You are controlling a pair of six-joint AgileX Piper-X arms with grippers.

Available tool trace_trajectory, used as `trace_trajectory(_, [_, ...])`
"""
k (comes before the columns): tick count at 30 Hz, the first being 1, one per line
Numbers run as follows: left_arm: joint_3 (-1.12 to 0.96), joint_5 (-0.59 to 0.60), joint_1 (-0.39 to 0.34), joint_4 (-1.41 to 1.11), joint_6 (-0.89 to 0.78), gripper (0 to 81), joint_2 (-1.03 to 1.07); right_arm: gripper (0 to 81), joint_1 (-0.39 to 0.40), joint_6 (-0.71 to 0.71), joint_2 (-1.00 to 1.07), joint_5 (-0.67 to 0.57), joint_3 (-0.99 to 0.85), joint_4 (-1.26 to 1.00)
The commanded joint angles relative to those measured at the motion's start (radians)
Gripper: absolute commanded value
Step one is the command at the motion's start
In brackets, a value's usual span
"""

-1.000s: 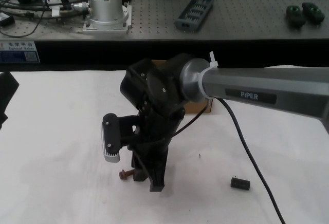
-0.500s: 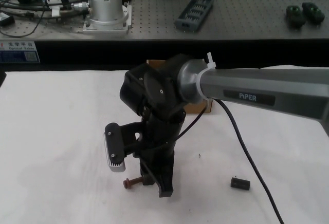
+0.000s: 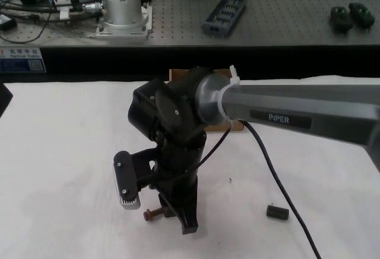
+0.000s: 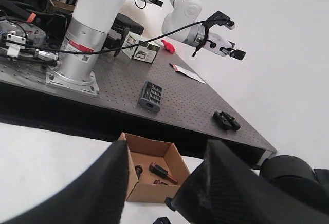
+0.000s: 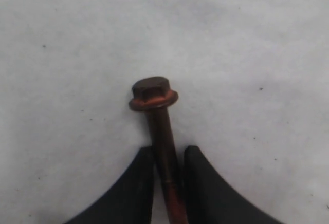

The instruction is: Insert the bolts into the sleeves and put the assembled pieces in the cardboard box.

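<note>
My right gripper (image 3: 185,220) points down at the white cloth near the bench's front middle and is shut on a rusty brown bolt (image 3: 153,214). In the right wrist view the bolt (image 5: 157,116) sits clamped between the two dark fingers (image 5: 131,188), its flanged hex head sticking out past the tips over the cloth. A short black sleeve (image 3: 277,212) lies on the cloth to the right of that gripper. The cardboard box (image 4: 150,168) stands behind the arm with dark pieces inside it. My left gripper (image 4: 164,183) is open, its fingers framing the box from afar.
White cloth (image 3: 59,152) covers the bench. Behind it runs a perforated metal table (image 3: 285,3) with a silver robot base (image 3: 122,3), a black slotted block (image 3: 224,14) and cables. The right arm's cable (image 3: 285,193) trails across the cloth near the sleeve.
The right arm has shifted slightly and the bolt now pokes out left of its fingertips, held just above the cloth. The dark left arm part at the left edge has drawn back.
</note>
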Motion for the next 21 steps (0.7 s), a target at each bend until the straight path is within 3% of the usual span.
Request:
trace_trajectory(1, [-0.005, 0.009, 0.002, -0.004, 0.008, 34.8, -0.007, 16.9, 0.012, -0.008, 0.023, -0.028, 0.002, 0.028])
trace_trajectory(21, [-0.005, 0.009, 0.002, -0.004, 0.004, 34.8, -0.007, 15.8, 0.051, 0.03, 0.023, -0.029, 0.0, 0.008])
